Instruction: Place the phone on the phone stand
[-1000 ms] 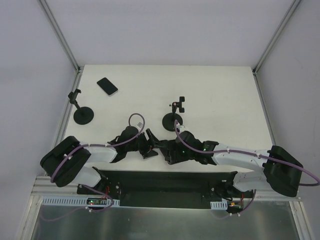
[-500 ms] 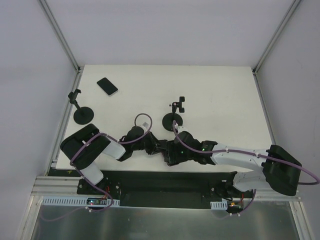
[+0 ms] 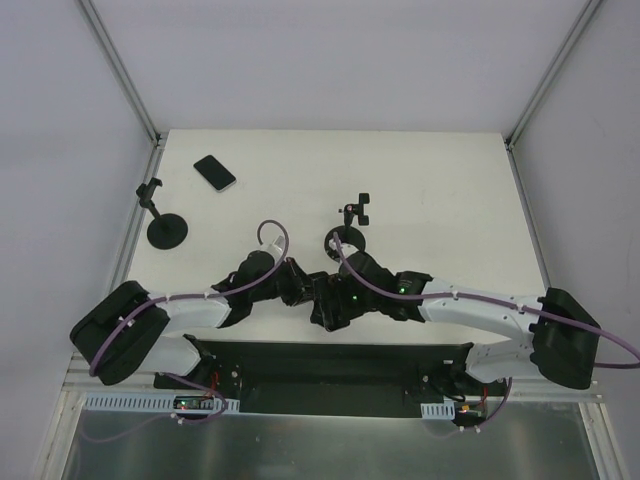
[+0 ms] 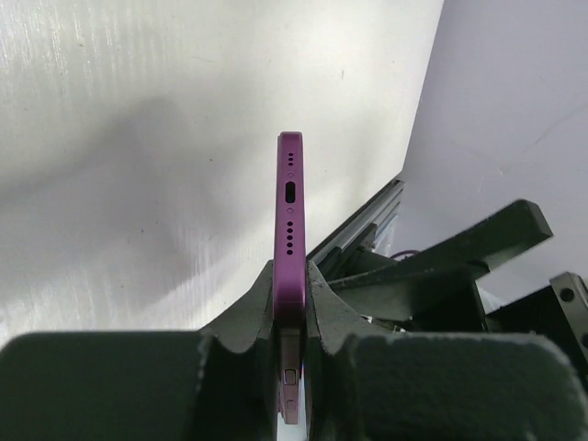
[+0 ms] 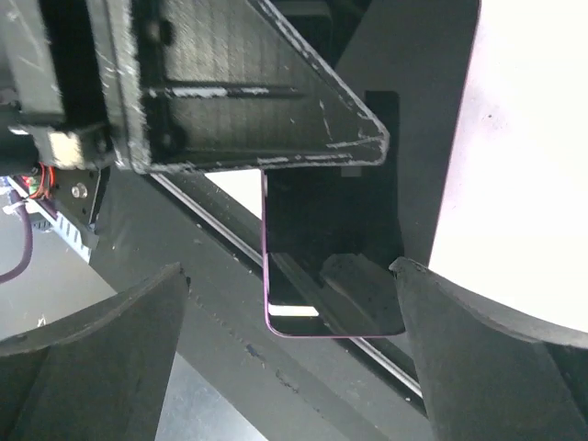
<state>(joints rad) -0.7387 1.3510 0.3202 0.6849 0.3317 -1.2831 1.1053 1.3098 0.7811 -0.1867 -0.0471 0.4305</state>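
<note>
A purple-edged phone (image 4: 290, 211) with a dark screen (image 5: 331, 266) is held upright on edge above the table's near edge. My left gripper (image 4: 290, 280) is shut on its flat faces. Around the same phone, my right gripper (image 5: 292, 276) stands open, with a wide gap at its left finger (image 5: 101, 358). In the top view both grippers meet at the near middle, the left gripper (image 3: 298, 288) against the right gripper (image 3: 322, 300), and the phone is hidden between them. One phone stand (image 3: 350, 228) is just beyond them. A second phone stand (image 3: 163, 222) stands at the far left.
A black phone (image 3: 214, 172) lies flat at the back left of the white table (image 3: 440, 210). The black base rail (image 3: 330, 360) runs along the near edge under the grippers. Frame posts rise at the table's back corners.
My left gripper has shut on the purple phone. The right gripper's jaws have spread wider around it. The right wrist has shifted slightly left.
</note>
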